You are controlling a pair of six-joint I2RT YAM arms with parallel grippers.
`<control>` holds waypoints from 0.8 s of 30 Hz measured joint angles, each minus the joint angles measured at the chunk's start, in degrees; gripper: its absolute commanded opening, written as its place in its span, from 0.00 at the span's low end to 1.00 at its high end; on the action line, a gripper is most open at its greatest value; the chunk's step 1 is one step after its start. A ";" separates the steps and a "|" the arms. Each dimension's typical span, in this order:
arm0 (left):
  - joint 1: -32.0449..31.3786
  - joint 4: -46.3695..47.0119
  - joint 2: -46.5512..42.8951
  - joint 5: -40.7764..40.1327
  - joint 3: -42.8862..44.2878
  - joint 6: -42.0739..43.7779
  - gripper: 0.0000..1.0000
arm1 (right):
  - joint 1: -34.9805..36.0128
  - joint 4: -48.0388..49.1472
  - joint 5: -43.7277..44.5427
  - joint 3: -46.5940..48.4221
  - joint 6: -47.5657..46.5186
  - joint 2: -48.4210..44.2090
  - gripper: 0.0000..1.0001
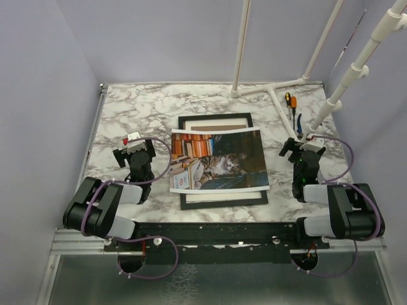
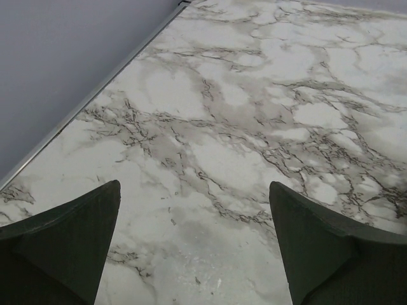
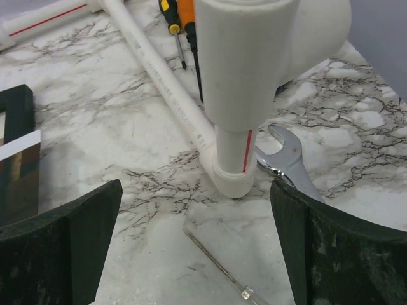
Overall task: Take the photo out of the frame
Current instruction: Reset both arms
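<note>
The frame (image 1: 222, 203), black-bordered, lies flat at the middle of the marble table. The photo (image 1: 219, 160), a tabby cat among colourful books with white edges, lies loose across the frame, slightly skewed and overhanging both sides. My left gripper (image 1: 131, 150) rests left of it, open over bare marble (image 2: 194, 190). My right gripper (image 1: 299, 151) stands right of it, open (image 3: 196, 190) with nothing between its fingers. In the right wrist view the frame's corner (image 3: 19, 101) and the photo's edge (image 3: 18, 175) show at far left.
A white pipe stand (image 3: 241, 95) rises just ahead of the right gripper, its legs spreading across the back right (image 1: 273, 89). Beside it lie a wrench (image 3: 289, 162), screwdrivers (image 1: 290, 105) and a thin clear rod (image 3: 216, 260). Walls close in the table.
</note>
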 measured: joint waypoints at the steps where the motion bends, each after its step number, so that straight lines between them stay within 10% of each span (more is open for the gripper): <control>1: 0.66 0.83 1.03 0.52 0.00 0.44 0.99 | -0.52 1.53 -0.11 0.02 -0.24 1.53 1.00; 8: 10.69 7.61 8.83 9.84 0.07 -1.14 0.99 | -4.79 13.53 -5.01 0.11 -1.81 11.54 0.99; 24: 10.19 15.85 14.29 22.38 -0.20 1.40 0.99 | -4.72 16.06 -7.45 0.70 -2.89 12.44 1.00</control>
